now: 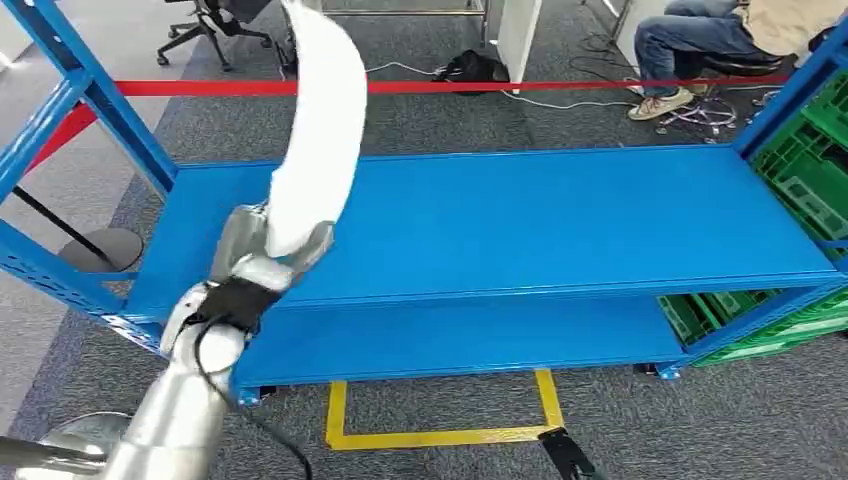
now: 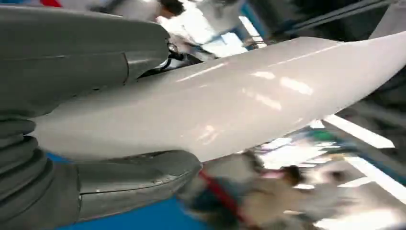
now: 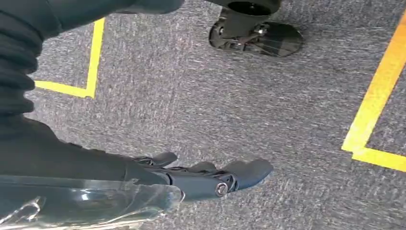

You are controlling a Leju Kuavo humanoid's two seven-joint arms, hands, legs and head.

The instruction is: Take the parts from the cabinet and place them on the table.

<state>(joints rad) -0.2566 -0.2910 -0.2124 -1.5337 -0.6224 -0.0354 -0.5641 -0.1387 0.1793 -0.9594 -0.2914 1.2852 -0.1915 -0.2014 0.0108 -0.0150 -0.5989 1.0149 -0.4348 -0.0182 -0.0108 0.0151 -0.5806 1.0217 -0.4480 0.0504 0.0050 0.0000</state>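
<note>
My left hand grips the lower end of a long, curved white part and holds it upright above the left end of the blue shelf. The left wrist view brings the same glossy white part close up, clamped between the grey thumb and the fingers. My right hand hangs beside me over the grey carpet, its dark fingers stretched out and holding nothing.
The blue cabinet has a lower shelf too. Green crates stand at its right end. Yellow tape marks the carpet in front. Behind, a red barrier strip, a seated person and an office chair.
</note>
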